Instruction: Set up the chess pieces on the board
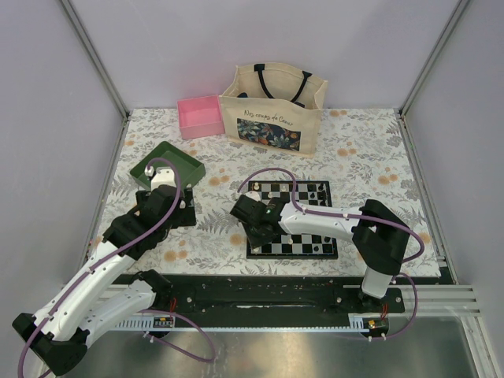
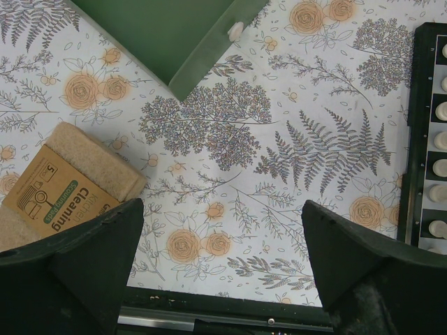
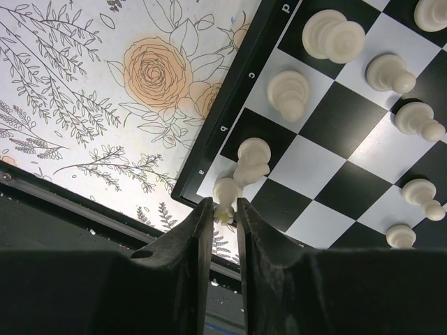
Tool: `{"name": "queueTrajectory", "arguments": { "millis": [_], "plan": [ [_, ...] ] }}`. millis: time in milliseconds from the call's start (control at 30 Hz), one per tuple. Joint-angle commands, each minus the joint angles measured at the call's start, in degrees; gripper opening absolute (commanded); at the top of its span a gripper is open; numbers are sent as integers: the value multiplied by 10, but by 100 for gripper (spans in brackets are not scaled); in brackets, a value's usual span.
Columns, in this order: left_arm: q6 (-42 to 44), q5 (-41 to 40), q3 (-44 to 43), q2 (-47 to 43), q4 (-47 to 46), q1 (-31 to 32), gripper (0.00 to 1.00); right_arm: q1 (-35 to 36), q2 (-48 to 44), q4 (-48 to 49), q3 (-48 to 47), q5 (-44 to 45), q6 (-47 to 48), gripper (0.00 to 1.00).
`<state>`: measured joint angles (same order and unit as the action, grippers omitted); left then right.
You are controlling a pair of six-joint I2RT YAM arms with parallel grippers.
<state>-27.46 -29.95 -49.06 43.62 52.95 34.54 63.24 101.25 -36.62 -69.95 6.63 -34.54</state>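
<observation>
Chess pieces [image 3: 288, 94]: several cream ones upright on board [image 3: 318, 164]. Corner piece [image 3: 227, 190] pinched by right gripper [image 3: 223, 209], placement judged unfinished. Left gripper [image 2: 222, 209] spread wide, empty. Black side unclear.

Right gripper [image 3: 225, 208]: jaws nearly together, pinching a cream piece [image 3: 226, 191] over the corner square of the board [image 3: 316, 165], by border letter a. Neighbour piece [image 3: 250, 159] stands upright just beside it. Other cream pieces [image 3: 288, 94] stand farther in, one per square. Floral cloth [image 3: 84, 105] lies left of the black border.
</observation>
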Motion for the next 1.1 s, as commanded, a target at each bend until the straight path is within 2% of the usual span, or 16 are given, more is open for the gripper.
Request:
{"name": "queueTrajectory", "arguments": {
  "millis": [0,333,633,900,1067],
  "plan": [
    [-2,-4,-14,-4,-14,-3,99,7,-2,11,-9,15,-3,30],
    [-1,-4,-13,-5,-14,-3,99,7,-36,-11,-10,17,6,36],
    [-3,-10,-12,-9,-14,-3,99,0,-134,-42,25,102,34,43],
    [-4,-11,-13,-3,-13,-3,99,-126,-152,-1,90,56,33,43],
    [-4,-13,-13,-4,-14,-4,99,-188,-110,20,48,65,67,43]
  ]
}}
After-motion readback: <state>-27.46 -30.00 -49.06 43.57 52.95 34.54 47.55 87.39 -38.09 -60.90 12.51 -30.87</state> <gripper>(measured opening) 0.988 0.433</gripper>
